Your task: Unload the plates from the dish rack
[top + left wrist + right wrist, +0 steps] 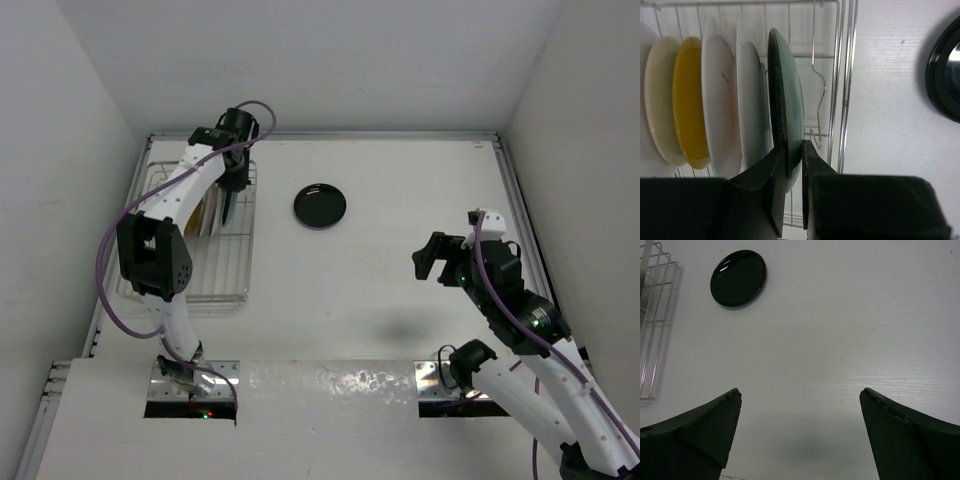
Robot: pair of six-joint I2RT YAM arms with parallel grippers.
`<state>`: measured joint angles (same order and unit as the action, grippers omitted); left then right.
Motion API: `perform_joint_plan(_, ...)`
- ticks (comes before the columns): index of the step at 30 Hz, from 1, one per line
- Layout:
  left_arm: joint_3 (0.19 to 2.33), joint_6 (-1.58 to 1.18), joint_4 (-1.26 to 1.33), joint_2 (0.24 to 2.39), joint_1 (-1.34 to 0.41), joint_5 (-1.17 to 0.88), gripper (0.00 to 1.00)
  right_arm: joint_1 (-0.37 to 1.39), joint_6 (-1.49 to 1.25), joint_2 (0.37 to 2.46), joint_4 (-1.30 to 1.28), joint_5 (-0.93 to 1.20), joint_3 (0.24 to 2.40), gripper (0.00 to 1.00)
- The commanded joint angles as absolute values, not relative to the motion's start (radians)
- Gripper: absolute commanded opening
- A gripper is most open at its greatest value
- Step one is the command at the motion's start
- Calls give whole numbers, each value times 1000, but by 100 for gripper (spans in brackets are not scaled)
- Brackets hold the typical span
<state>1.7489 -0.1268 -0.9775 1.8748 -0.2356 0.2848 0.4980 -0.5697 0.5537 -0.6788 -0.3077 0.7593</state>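
Left end, wrist view: the dish rack [845, 75] holds a row of plates on edge. Leftward of the left claw [794, 150] stand a white sliver at the frame edge, a cream plate [660, 100], a yellow plate [690, 100], then two white plates [720, 95], packed close.

Next in line, and last on the right, is the dark green plate [787, 90]. Its lower rim sits between the left claw's fingers [772, 200]. The claw is nearly closed and pinches that rim from both sides, one finger on the dark back, one on the green face. The plate is upright in its slot, not yet lifted.

Right of the left claw, past the rack's side wires, one black plate [320, 205] lies flat on the counter [400, 300], well apart from the rack.

Far right: the right claw [800, 392] hangs over bare counter with its fingers spread wide and nothing between them. The black plate is ahead of it and to its left.

Progress, as a judgement: early. One plate appears to be out, if the black one came from the rack. One is gripped and ready to lift; at least five more wait in the slots. The exact count is hard to tell — they overlap.
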Motion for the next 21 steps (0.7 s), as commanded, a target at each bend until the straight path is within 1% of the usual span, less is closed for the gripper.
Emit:
perform_joint_plan(1, 1874, -112, -982, 1882, -227, 311, 0, 495, -584, 557, -624, -293, 758, 99)
perform_joint_plan(11, 2046, -110, -1054, 1879, -230, 131, 0, 495, -577, 551, -658, -327, 798, 99)
perform_joint_plan(18, 2232, -114, -1086, 1897, -279, 129, 0, 495, -583, 558, -683, -356, 830, 99)
perform_joint_plan(21, 2287, -92, -1071, 1924, -334, 196, 0, 495, -586, 558, -692, -360, 836, 99)
